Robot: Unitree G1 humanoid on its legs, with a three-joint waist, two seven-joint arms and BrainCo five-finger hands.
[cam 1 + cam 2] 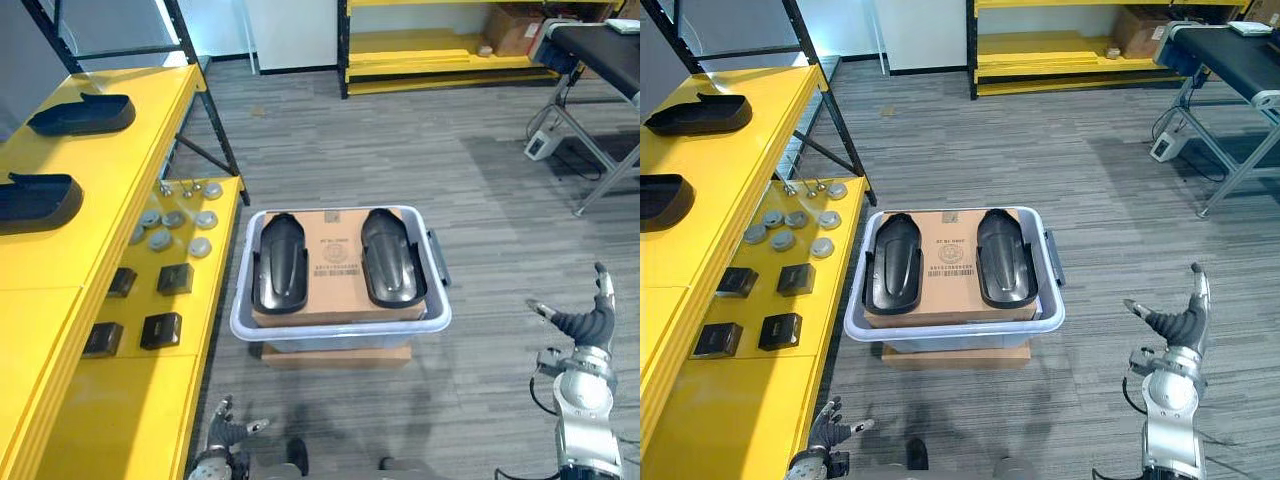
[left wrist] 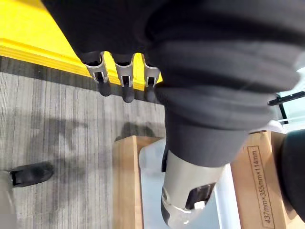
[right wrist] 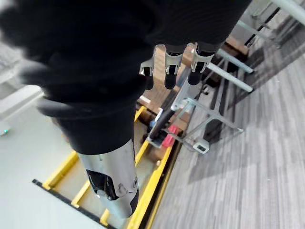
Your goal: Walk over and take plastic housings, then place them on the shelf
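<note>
Both hands are empty, fingers relaxed and spread: the right hand (image 1: 585,325) over bare floor, the left hand (image 1: 228,428) low beside the yellow shelf (image 1: 130,420). Two black plastic housings (image 1: 280,262) lie loose on a cardboard box (image 1: 337,250) inside a grey bin (image 1: 340,330). A hasty reach could skid one off, or shove the bin off its lower box (image 1: 335,355).

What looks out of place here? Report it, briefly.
Nothing stands out. Two plastic housings lie side by side on the cardboard box in the grey bin; left hand and right hand are open and empty.
</note>
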